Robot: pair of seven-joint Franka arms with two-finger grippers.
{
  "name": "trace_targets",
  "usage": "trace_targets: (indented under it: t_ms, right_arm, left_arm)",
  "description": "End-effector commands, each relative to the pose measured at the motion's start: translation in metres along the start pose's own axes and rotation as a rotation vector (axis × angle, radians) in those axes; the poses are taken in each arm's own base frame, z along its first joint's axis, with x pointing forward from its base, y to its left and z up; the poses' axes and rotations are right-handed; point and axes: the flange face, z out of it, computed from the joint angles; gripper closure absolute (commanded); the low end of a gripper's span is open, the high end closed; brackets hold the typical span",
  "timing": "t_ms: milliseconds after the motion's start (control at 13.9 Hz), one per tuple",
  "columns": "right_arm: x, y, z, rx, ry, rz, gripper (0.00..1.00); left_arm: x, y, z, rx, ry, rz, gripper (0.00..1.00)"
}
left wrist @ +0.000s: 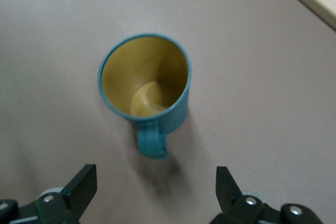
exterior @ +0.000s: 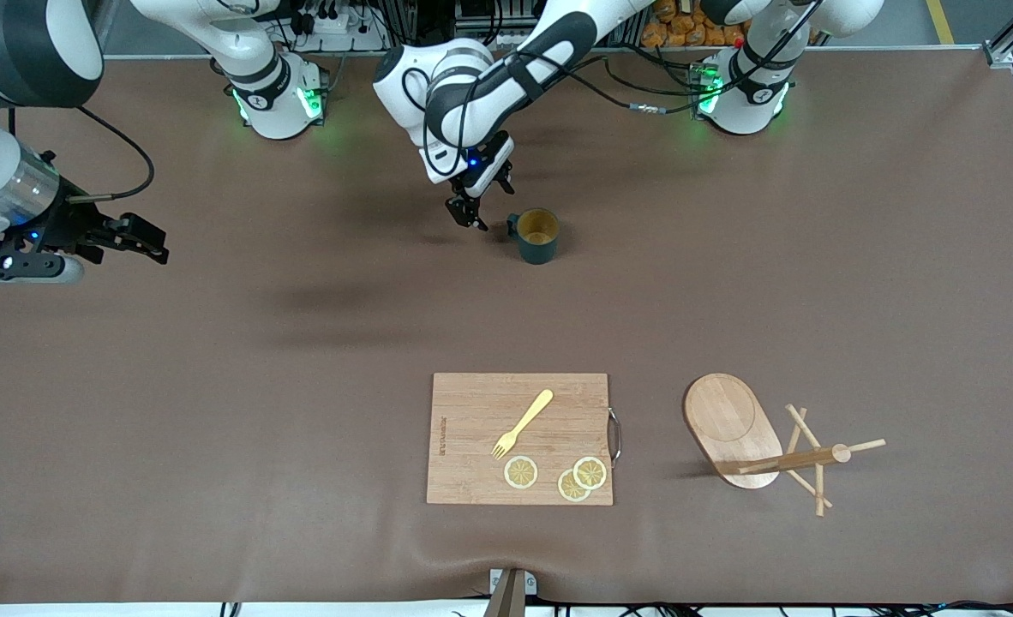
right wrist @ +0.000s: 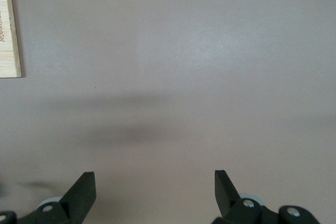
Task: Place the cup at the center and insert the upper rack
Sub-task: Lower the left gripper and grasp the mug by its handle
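The teal mug point(exterior: 537, 236) stands upright on the surface just beside the left gripper point(exterior: 469, 213), jaws apart, handle toward them; the right gripper point(exterior: 134, 237) hovers well apart, jaws apart and empty

A brown mat point(exterior: 215, 428) covers the table. Past its top edge, grey floor with a yellow line point(exterior: 940, 21) at upper right.

Left arm comes in from its base and bends down low over the mat, left gripper point(exterior: 473, 216) pointing down with jaws spread wide, nothing in them. Right arm's parked out at its own end, right gripper point(exterior: 145, 238) open, empty too.
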Motion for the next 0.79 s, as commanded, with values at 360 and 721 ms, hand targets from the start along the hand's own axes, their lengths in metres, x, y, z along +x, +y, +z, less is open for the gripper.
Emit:
trace_targets:
  t_ms: [360, 721]
  right_arm:
    - [-0.009, 0.004, -0.003, -0.009, 0.014, -0.007, 0.00]
    - [-0.009, 0.003, -0.003, -0.009, 0.014, -0.009, 0.00]
  left_arm:
    - [-0.026, 0.001, 0.037, -0.042, 0.121, -0.122, 0.00]
    - [-0.037, 0.000, 0.043, -0.095, 0.177, -0.196, 0.04]
